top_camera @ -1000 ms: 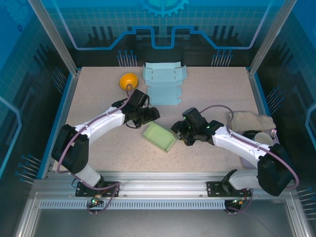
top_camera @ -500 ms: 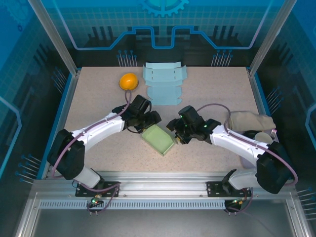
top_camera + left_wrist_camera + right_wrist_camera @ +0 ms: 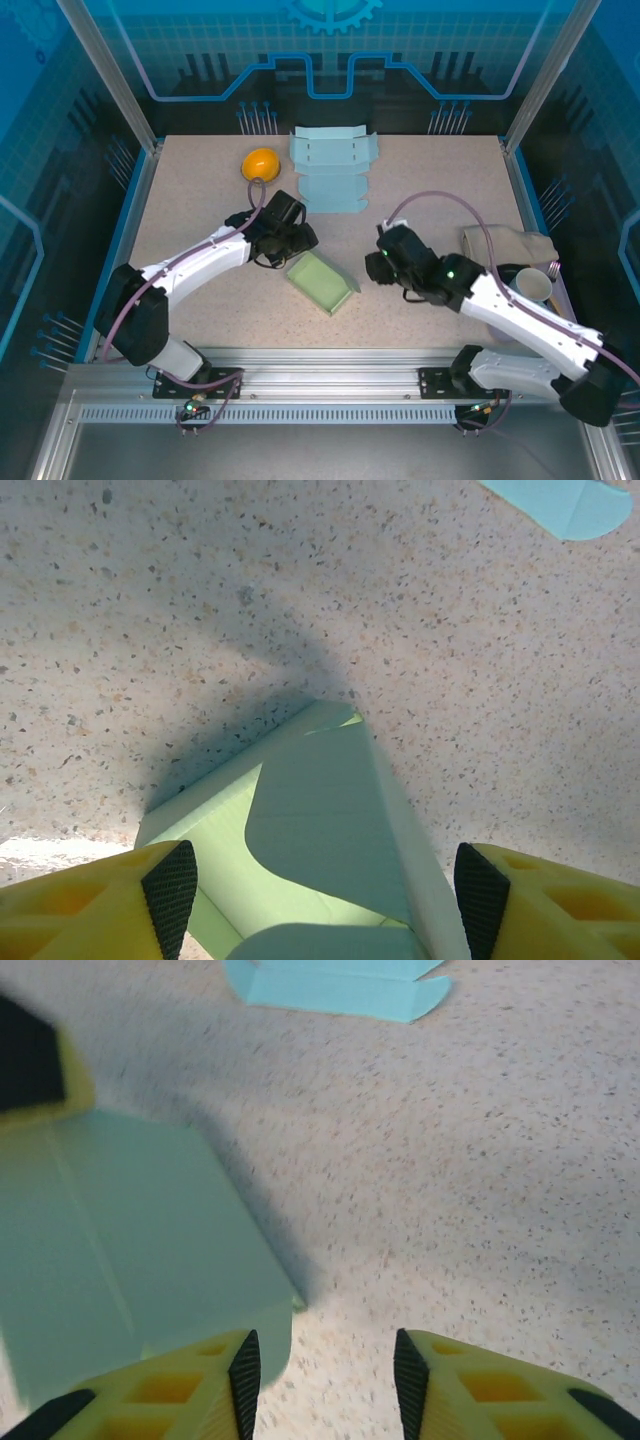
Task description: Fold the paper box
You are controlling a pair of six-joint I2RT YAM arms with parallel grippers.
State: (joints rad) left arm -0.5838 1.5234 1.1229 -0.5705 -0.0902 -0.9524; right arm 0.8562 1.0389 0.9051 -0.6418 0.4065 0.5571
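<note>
View from above of a speckled beige desk (image 3: 180,200) inside a blue-walled cell, with your two robot arms reaching in from the near edge. The green paper box (image 3: 322,283) lies near the middle of the desk, turned at a slant, between the two arms. It looks already formed into a shallow open tray, so the folding seems far along, though the end flaps are still loose.

Your left pincer (image 3: 298,244) sits at the box's far left end. In the left wrist view its jaws stand wide, with a black pad (image 3: 170,895) on each side of the box's end, straddling it. Whether the pads press the cardboard cannot be told. That placement probably serves to steady the box or square its end.

Your right pincer (image 3: 376,266) hovers just beside the box's right corner, apart from it. In the right wrist view its jaws are partly open, with bare desk between them and nothing gripped, and the box lies off to its left. It looks free to press a side or flap next.

A flat light blue cardboard blank (image 3: 332,170) lies unfolded at the far edge, with an orange round object (image 3: 260,163) just left of it. A beige cloth (image 3: 505,245) and a cup (image 3: 530,285) rest at the right, well apart from the box
</note>
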